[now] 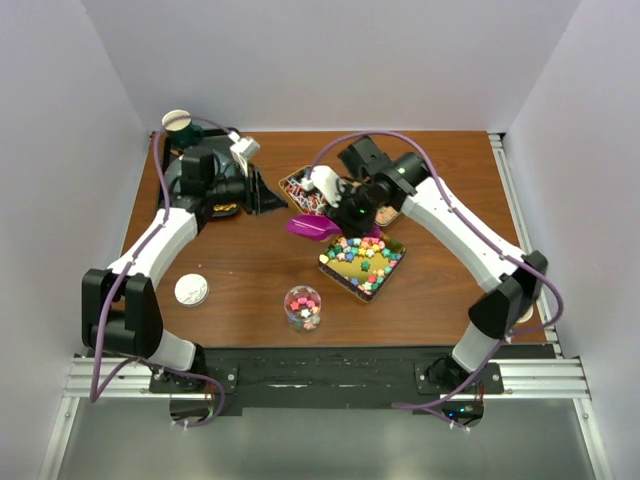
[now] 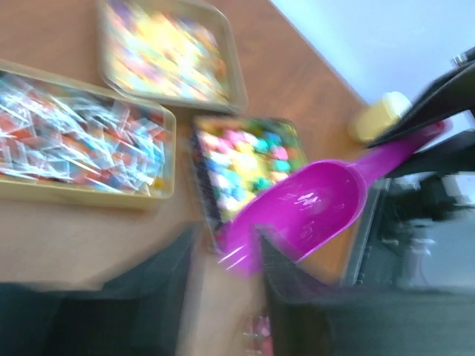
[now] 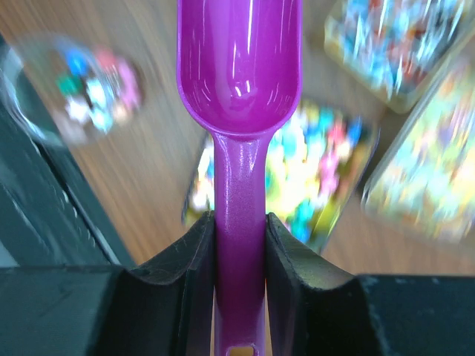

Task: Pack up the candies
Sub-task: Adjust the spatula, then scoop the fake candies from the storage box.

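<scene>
The candies lie in three trays: multicolour chunky ones, red-white-blue wrapped ones, and orange-yellow gummies, which my right arm mostly hides in the top view. A clear jar holds some multicolour pieces. My right gripper is shut on the handle of the purple scoop. The scoop's bowl is empty and hangs above the table beside the multicolour tray. My left gripper is open and empty, left of the trays. Its wrist view is blurred and looks towards the scoop.
A white lid lies on the table at the front left. A dark green mug with a pale rim is at the back left behind my left arm. The jar also shows in the right wrist view. A cream object sits beyond the scoop.
</scene>
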Robot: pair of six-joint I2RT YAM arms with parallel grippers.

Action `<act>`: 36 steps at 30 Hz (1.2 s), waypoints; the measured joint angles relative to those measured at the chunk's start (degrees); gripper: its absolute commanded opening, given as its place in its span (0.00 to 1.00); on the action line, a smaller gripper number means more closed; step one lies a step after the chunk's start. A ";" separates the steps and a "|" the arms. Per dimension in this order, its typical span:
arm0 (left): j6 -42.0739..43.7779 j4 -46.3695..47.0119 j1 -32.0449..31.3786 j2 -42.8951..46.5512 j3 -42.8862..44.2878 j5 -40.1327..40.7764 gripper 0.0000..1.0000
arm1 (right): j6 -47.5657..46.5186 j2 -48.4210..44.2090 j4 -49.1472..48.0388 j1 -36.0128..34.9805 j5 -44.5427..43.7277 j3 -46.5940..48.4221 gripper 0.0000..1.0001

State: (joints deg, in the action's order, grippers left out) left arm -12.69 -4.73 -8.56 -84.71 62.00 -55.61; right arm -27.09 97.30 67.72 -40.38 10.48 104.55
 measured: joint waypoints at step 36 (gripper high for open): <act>18.25 35.82 -18.27 -10.38 -27.56 12.61 0.77 | -20.28 1.07 8.48 7.67 -27.69 -9.16 0.00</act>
State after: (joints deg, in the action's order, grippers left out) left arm 5.56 31.09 -26.83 -95.09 34.44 -43.00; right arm -47.37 98.37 76.20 -32.71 -17.21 95.39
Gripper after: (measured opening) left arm 0.777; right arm 0.296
